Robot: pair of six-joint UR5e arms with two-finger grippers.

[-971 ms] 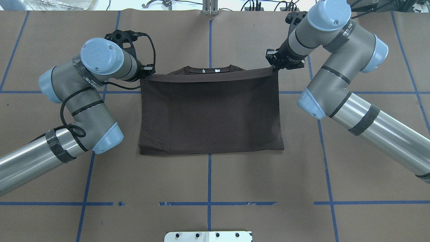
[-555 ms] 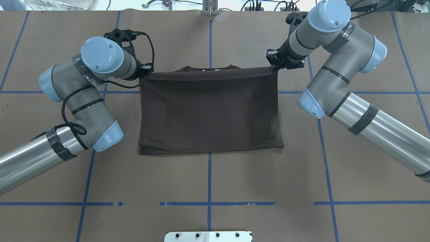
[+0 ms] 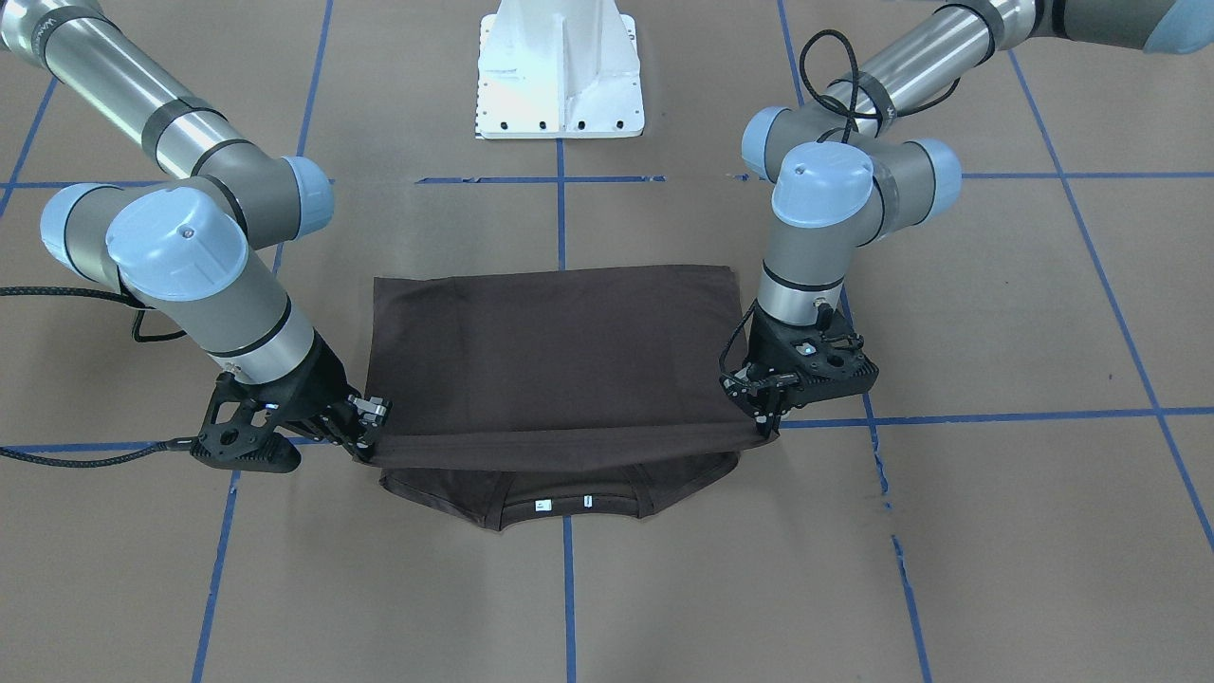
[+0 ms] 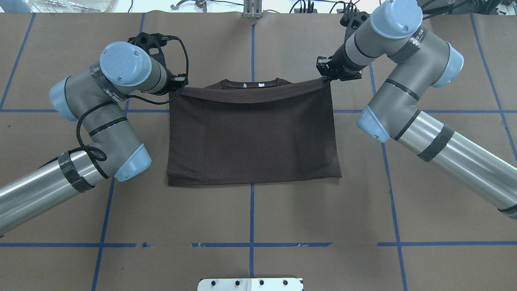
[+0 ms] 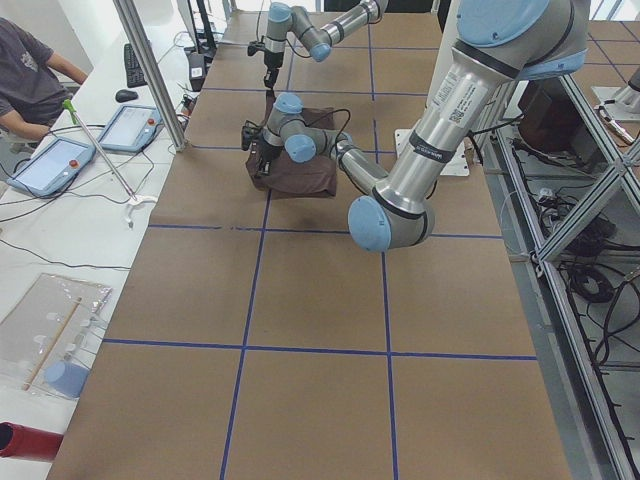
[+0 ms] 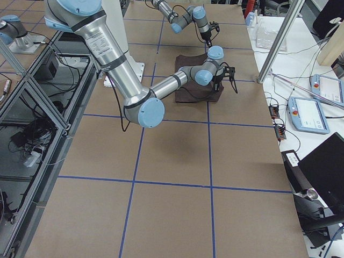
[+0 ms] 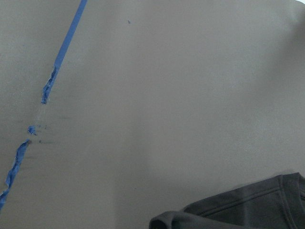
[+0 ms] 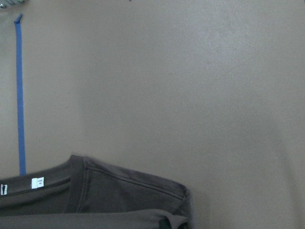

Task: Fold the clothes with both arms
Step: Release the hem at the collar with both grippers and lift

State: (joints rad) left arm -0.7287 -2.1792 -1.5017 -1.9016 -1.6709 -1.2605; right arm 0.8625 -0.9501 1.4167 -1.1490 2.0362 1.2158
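The dark brown T-shirt (image 4: 252, 133) lies folded in the middle of the table, with its collar and white labels (image 4: 252, 84) showing at the far edge. My left gripper (image 4: 177, 85) is shut on the left corner of the folded-over top layer. My right gripper (image 4: 325, 77) is shut on the right corner. The held edge sags in the middle between them. In the front-facing view the T-shirt (image 3: 555, 360) spans between the left gripper (image 3: 763, 422) and the right gripper (image 3: 365, 441). The right wrist view shows the collar (image 8: 95, 191); the left wrist view shows a shoulder seam (image 7: 238, 210).
The white pedestal base (image 3: 560, 71) stands at the robot's side of the table. Blue tape lines (image 4: 251, 218) cross the brown paper cover. A side table with tablets (image 5: 60, 160) and a seated person (image 5: 30, 75) lies past the far edge.
Both grippers have shifted slightly toward the far edge, and the right one has moved inward. The held edge, taut before, now sags in the middle and the collar shows again.
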